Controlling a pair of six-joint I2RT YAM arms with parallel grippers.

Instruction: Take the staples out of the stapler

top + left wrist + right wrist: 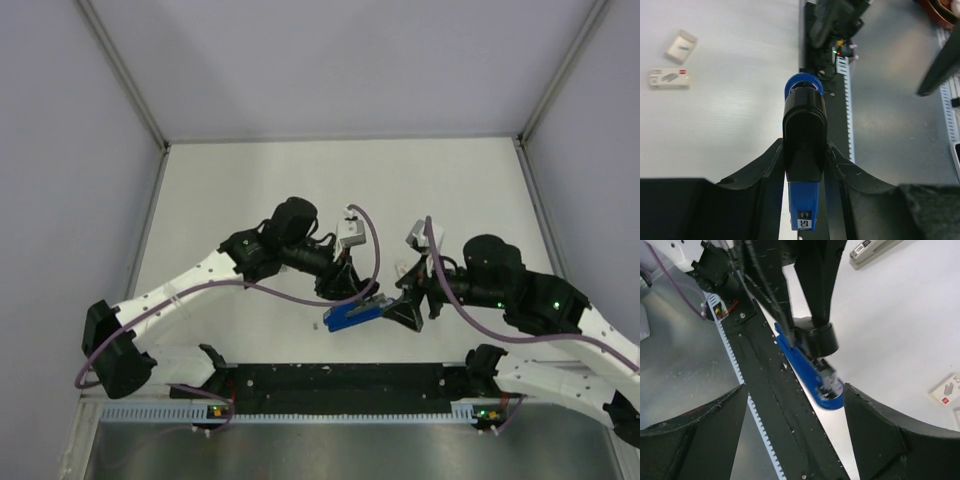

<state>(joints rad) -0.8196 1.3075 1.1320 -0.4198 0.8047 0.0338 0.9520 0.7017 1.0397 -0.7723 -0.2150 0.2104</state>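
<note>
My left gripper is shut on the blue stapler, its black top between the fingers. The top view shows the stapler held near the table's front edge, under the left gripper. My right gripper is open wide, and its right finger is close to the rounded front end of the stapler. That end is blurred, with silvery metal showing. The right gripper sits just right of the stapler. Two small whitish blocks, possibly staples, lie on the table.
A black strip and a white toothed rail run along the near edge. A pale grey bar and a white block with a red mark lie on the white tabletop. Purple cables loop over both wrists.
</note>
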